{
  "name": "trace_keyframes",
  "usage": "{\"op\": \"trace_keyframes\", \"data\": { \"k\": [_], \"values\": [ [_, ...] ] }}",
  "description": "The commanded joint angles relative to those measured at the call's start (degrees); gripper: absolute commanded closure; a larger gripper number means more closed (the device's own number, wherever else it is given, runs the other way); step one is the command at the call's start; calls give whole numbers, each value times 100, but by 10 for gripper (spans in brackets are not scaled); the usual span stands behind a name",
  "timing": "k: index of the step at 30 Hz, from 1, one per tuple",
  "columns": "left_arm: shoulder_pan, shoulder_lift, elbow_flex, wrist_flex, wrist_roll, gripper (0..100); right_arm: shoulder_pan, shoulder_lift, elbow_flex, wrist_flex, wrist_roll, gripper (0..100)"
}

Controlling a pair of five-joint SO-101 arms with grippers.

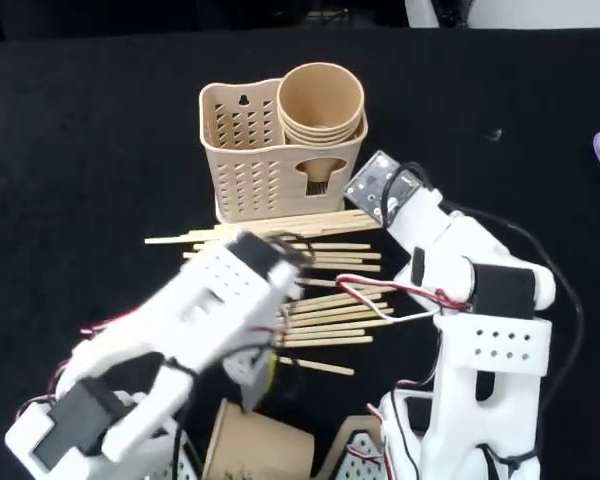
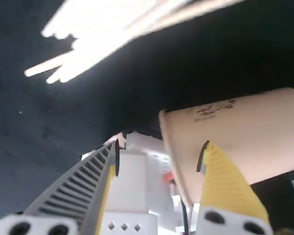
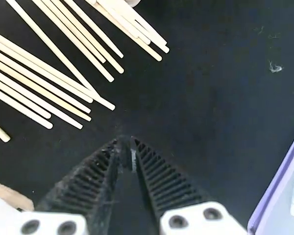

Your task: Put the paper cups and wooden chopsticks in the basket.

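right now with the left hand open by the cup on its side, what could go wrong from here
The left hand is open with one finger over the wall of the lying paper cup. Closing there may dent it or roll it away. The loose chopsticks lie spread between both arms, so a swing toward the basket could scatter them. The right hand, shut near them, could knock them if lowered.

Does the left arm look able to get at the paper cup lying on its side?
Probably yes: the left pincer is open right at the rim of the cup, with nothing between them.
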Motion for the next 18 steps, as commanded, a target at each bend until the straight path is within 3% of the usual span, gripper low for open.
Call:
{"op": "trace_keyframes", "data": {
  "k": [1,6,13,18],
  "values": [
    [901,9,-75,35,-62,725,167,-154,92,-229,-62,987],
    [1534,9,470,-580,-9,725,475,-163,84,-273,-26,987],
    [1411,9,1130,-1424,-9,725,853,-163,-119,-264,-18,987],
    [1429,-26,919,-1829,-26,725,844,-163,-127,-273,-18,987]
  ]
}}
